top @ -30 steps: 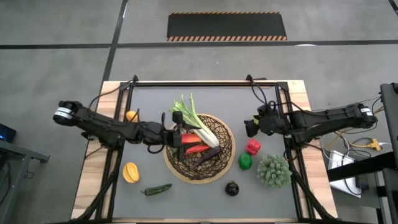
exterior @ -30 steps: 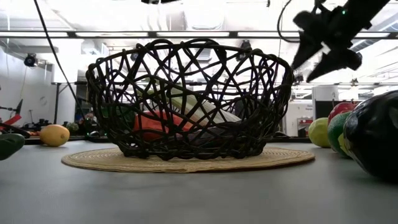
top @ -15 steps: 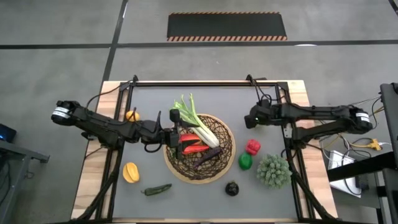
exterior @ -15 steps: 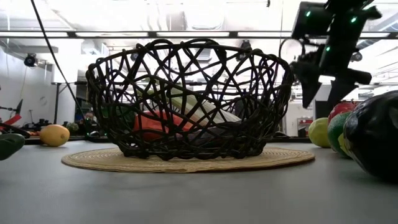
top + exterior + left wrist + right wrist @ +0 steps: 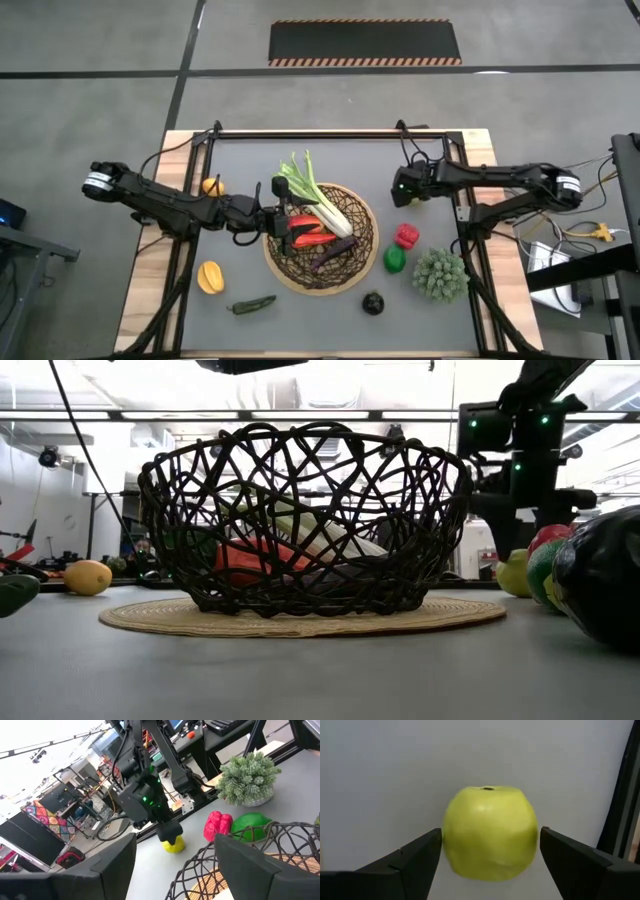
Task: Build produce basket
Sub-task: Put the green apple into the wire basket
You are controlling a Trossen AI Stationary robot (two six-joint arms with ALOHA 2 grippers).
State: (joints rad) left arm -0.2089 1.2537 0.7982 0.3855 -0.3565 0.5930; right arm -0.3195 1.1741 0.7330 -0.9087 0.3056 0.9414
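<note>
The basket stands mid-table on its flat tan base, holding the leek, red peppers and a dark eggplant. My right gripper points down right of the basket, open. Its fingers stand on either side of a yellow-green round fruit resting on the table, with narrow gaps showing. The left wrist view shows that fruit under the right gripper. My left gripper is open and empty at the basket's left rim.
Right of the basket lie a red pepper, a green lime, a small potted plant and a dark round fruit. On the left are a lemon, a small yellow fruit and a green chili.
My right gripper has swung toward the table's far edge, tipped from slanting to pointing straight down, and come down over the yellow-green fruit. The left arm and the basket have kept still.
</note>
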